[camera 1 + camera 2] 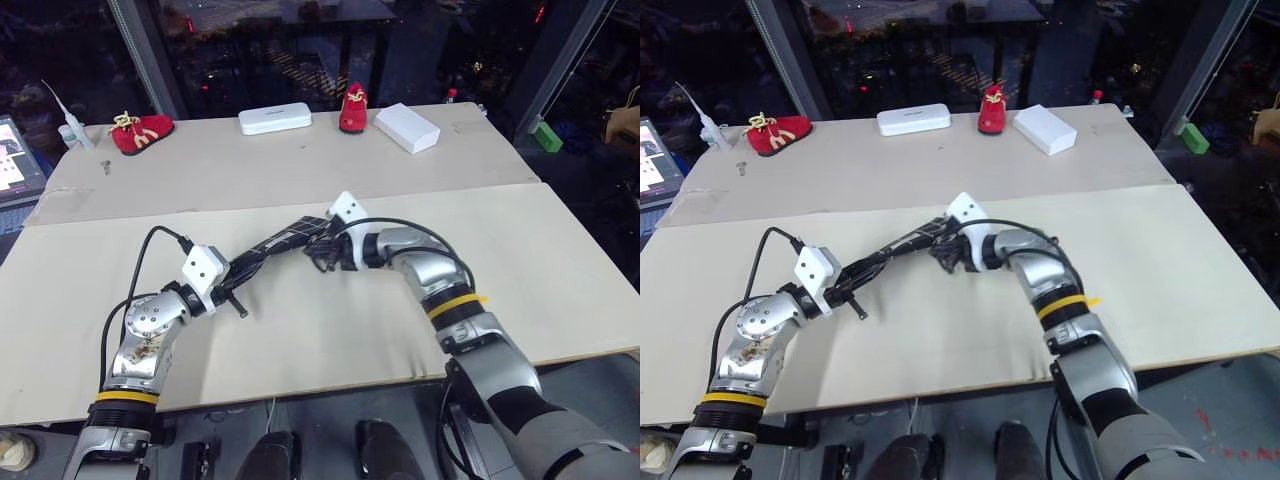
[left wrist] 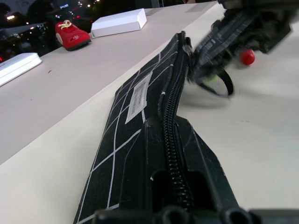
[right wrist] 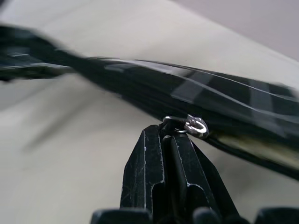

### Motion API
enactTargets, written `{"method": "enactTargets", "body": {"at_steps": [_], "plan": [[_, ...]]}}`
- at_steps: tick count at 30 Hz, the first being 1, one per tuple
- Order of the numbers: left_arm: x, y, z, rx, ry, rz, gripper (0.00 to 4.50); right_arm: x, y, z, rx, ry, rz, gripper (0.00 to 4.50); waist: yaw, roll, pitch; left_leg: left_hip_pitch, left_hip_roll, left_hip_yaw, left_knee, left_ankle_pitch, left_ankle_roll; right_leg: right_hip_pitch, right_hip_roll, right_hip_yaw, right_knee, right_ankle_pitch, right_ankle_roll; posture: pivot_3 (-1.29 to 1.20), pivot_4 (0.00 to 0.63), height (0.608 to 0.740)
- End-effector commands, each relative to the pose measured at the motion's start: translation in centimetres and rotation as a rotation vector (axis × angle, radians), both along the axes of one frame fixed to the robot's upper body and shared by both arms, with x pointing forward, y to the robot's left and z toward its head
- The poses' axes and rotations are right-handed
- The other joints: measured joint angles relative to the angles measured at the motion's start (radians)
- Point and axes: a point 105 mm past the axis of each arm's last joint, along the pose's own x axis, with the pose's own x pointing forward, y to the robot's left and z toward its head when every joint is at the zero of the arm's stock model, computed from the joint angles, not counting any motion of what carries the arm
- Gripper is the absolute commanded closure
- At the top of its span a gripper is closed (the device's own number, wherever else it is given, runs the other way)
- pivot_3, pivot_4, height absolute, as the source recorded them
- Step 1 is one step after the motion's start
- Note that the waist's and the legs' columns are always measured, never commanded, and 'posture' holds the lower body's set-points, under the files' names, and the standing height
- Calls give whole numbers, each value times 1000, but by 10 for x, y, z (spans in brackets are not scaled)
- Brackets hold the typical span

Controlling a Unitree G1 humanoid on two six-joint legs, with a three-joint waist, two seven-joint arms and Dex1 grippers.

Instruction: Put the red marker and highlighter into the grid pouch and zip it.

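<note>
Nearest, the left gripper [image 1: 236,272] is clamped on one end of the grid pouch [image 1: 285,243], holding it up off the table [image 1: 330,330]. In the left wrist view its two fingers [image 2: 201,163] press together on the pouch edge, with the zipper [image 2: 174,116] running away between them. A white label [image 2: 136,91] is sewn on the pouch's side; it carries lines of print too small to read.

Further along, the pouch stretches as a flat strip toward the right gripper [image 1: 325,250], which meets it at the far end. In the right wrist view that gripper's fingers [image 3: 149,163] are pressed shut, their tips right at a small silver ring [image 3: 194,125] on the zipper line; whether they pinch the pull itself cannot be told. A black loop strap [image 2: 220,83] hangs from that end of the pouch.

In the left wrist view, a little red rounded thing [image 2: 247,56] shows beside the right gripper; what it is cannot be told. A touch of light green [image 2: 211,78] shows at the pouch's far end by the strap, too small to name.

At the back of the table lie two red shoes [image 1: 140,131], one to the left and one [image 1: 353,108] near the middle, with a long white case [image 1: 274,119] between them and a white box [image 1: 407,127] to the right. No writing on them can be read.
</note>
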Motion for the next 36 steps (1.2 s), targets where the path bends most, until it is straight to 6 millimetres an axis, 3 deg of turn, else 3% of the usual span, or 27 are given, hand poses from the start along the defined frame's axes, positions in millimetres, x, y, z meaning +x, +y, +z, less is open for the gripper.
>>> {"method": "enactTargets", "body": {"at_steps": [1,5,12,15,22,27,30,33,36], "plan": [[4,-3,12,-2,-49,-13,4500,-21,31,21,29,-58,145,4457,0,0,0,0,0,0,0,0,0,0,0,0,0,0,0,0,150,740],[5,-5,13,-2,-47,-26,4500,-41,55,35,56,-75,257,4457,2,0,0,0,0,-1,0,1,-1,0,0,0,1,0,0,0,150,740],[7,-8,12,-5,-47,-34,4500,-45,73,36,52,-73,254,4457,1,0,0,0,0,-1,0,1,-1,0,0,0,1,0,0,0,150,740],[6,-8,12,-7,-48,-34,4500,-33,65,31,36,-68,194,3505,0,0,0,0,0,-1,0,1,-2,-1,0,0,1,0,0,0,150,740],[4,-5,9,-10,-46,-20,4500,-28,13,38,23,-41,184,1168,10,0,0,0,-1,-1,0,1,-2,0,0,-1,0,0,0,0,150,740],[4,-5,8,-13,-46,-18,4500,-44,-22,52,41,-48,268,1168,15,0,0,-1,0,-1,0,1,-2,-1,0,-1,-1,0,0,0,150,740],[4,-5,8,-18,-48,-14,4500,-56,-55,62,39,-107,340,1168,15,0,0,-1,0,-1,0,0,-2,0,0,-1,-1,0,0,0,150,740],[4,-5,8,-20,-49,-10,4500,-42,-86,55,-64,-162,280,1168,20,-1,0,0,0,0,1,1,-2,1,0,-1,-2,0,0,0,150,740],[4,-3,8,-24,-51,-1,4500,-17,-125,34,-223,-167,170,1168,23,-1,0,2,0,1,2,1,-2,4,0,-1,-2,0,0,0,150,740]]}}
